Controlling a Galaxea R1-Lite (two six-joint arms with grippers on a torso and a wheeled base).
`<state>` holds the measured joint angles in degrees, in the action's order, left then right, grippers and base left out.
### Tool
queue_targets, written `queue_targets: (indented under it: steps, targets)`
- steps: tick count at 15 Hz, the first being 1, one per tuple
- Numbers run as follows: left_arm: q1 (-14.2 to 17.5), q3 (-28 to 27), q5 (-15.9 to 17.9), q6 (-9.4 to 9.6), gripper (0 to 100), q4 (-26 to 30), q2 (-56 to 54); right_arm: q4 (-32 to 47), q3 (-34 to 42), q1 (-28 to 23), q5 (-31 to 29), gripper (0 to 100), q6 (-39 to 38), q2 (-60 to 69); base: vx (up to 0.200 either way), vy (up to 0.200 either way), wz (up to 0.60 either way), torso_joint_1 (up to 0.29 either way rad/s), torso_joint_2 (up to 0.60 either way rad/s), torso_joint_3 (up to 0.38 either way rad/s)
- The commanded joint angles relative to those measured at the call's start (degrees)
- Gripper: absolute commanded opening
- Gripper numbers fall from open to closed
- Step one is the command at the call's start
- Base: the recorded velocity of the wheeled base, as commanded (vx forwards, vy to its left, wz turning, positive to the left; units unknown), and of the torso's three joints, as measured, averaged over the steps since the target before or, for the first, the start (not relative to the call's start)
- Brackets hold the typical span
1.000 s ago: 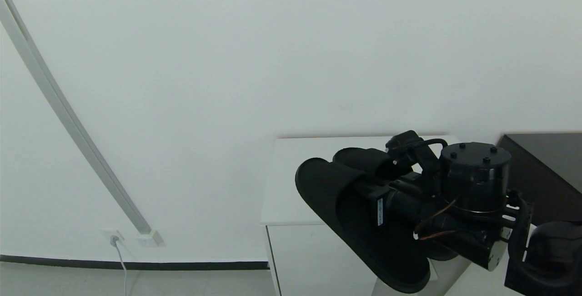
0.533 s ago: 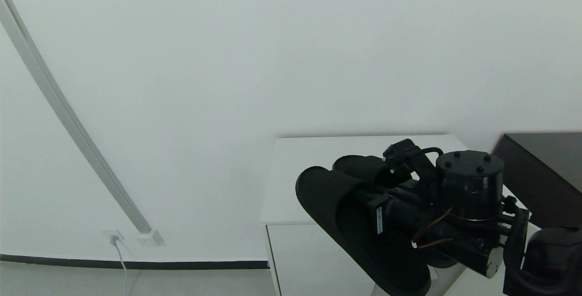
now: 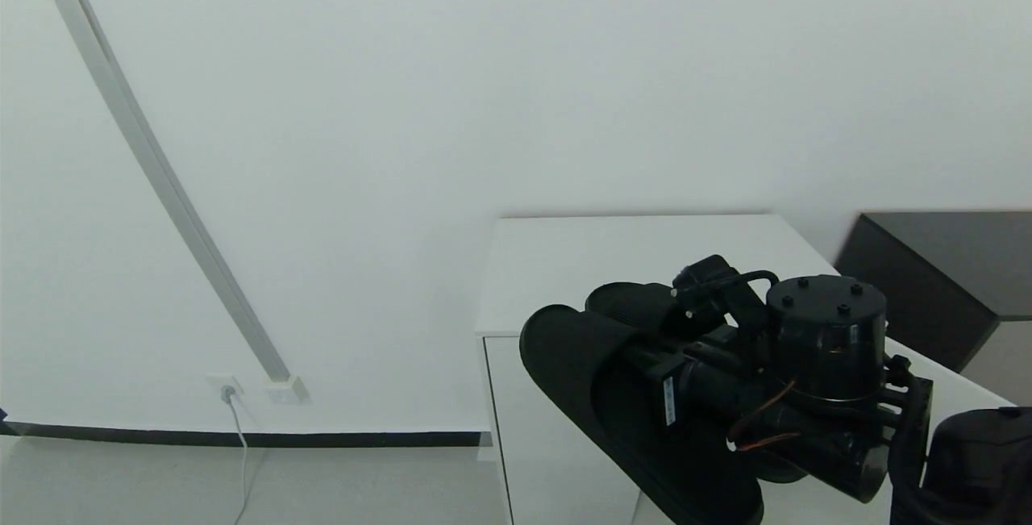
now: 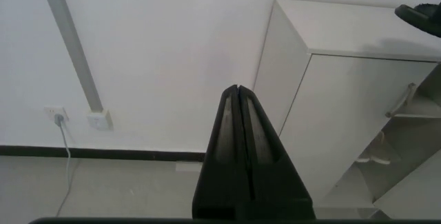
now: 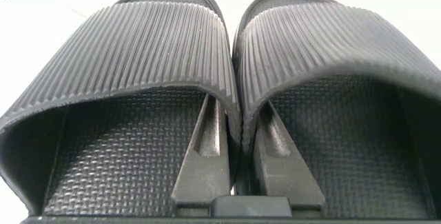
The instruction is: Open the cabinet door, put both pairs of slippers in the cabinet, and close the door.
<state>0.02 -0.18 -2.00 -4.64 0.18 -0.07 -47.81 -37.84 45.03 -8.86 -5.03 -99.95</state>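
Step in hand: carrying one pair to the cabinet. The right gripper has the black slippers side by side. One finger is slid under each strap, and the two inner walls are pinched between the fingers — a narrow gap and a firm-looking hold. In the head view the pair hangs tilted, toes away from the arm, above the top of the white cabinet and apparently clear of it.

Left gripper: fingers pressed fully together, nothing in them, off to the cabinet's side.

Cabinet, left wrist view: past a panel with a bar handle the front looks open, with a shelf edge showing. Something pale lies lower inside — too indistinct to name.

Next move, as judged: the pair sits higher than the opening. The arm would need to come down and round to the front, level the soles with a shelf, push in, then spread the fingers. Door closing is not yet done.
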Motion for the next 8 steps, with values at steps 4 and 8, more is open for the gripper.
queue_targets:
  steps: [4, 8]
  targets:
    - [0.1, 0.0, -0.1, -0.01, 0, 0.0, 0.1, 0.1, -0.4, -0.7, 0.1, 0, 0.0, -0.3, -0.1, 0.0, 0.0, 0.001, 0.0, 0.002]
    - [0.1, 0.0, -0.1, -0.1, 0, 0.0, 0.1, 0.1, -1.2, -0.7, 0.3, 0, 0.0, -1.2, 0.0, 0.0, 0.0, 0.0, 0.0, 0.0]
